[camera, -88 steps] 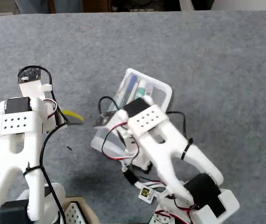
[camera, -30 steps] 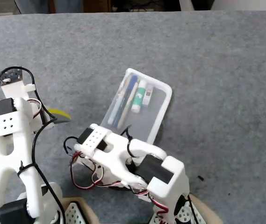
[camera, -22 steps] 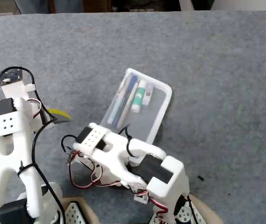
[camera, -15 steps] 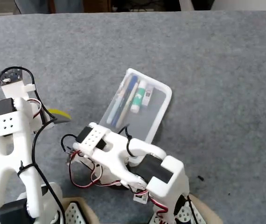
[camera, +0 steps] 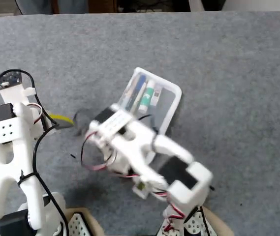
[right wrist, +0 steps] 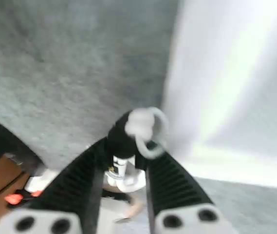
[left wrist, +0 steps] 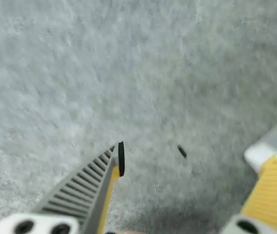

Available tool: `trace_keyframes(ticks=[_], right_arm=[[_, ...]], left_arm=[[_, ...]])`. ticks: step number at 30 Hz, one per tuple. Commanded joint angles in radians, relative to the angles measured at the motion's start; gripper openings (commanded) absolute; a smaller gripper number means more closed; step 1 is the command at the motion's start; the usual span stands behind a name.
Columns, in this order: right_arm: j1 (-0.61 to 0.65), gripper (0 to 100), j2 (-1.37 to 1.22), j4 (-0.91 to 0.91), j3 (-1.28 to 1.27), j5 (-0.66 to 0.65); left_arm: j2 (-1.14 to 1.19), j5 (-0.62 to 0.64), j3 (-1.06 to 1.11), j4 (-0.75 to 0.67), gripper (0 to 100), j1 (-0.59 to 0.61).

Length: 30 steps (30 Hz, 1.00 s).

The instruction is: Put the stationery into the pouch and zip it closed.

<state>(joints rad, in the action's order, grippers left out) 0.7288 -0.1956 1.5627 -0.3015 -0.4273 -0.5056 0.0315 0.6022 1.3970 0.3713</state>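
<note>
The clear pouch lies tilted at mid-table with a blue pen, a green-and-white tube and other stationery inside. My right arm stretches over the pouch's near end. In the right wrist view my right gripper is shut on the black zipper pull with its white ring, at the edge of the pouch. My left gripper stands open over bare carpet left of the pouch. Its ribbed finger and yellow finger are wide apart with nothing between them.
Grey carpet covers the whole table, with free room to the right and behind the pouch. A small black speck lies on the carpet near my left gripper. Both arm bases sit at the near edge.
My right arm had drawn back toward the near edge and has now swung forward along the pouch's left side. The pouch shifted slightly away. The left arm has hardly moved.
</note>
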Motion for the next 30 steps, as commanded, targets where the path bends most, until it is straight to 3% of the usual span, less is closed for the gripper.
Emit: trace_keyframes(ticks=[1, 16, 23, 30], right_arm=[[-0.069, 1.2, 0.205, 0.005, 0.062, -0.029], [-0.130, 1.2, 0.748, -0.003, 0.068, -0.035], [-0.130, 1.2, 0.857, -0.049, 0.082, -0.029], [-0.130, 1.2, 0.871, -0.043, 0.255, -0.028]], left_arm=[[0.000, -0.012, -0.036, 0.009, 43, 0.007], [0.000, -0.011, -0.042, 0.043, 42, -0.002], [0.000, -0.006, -0.038, 0.051, 42, -0.004], [0.000, -0.005, -0.039, 0.051, 42, -0.004]])
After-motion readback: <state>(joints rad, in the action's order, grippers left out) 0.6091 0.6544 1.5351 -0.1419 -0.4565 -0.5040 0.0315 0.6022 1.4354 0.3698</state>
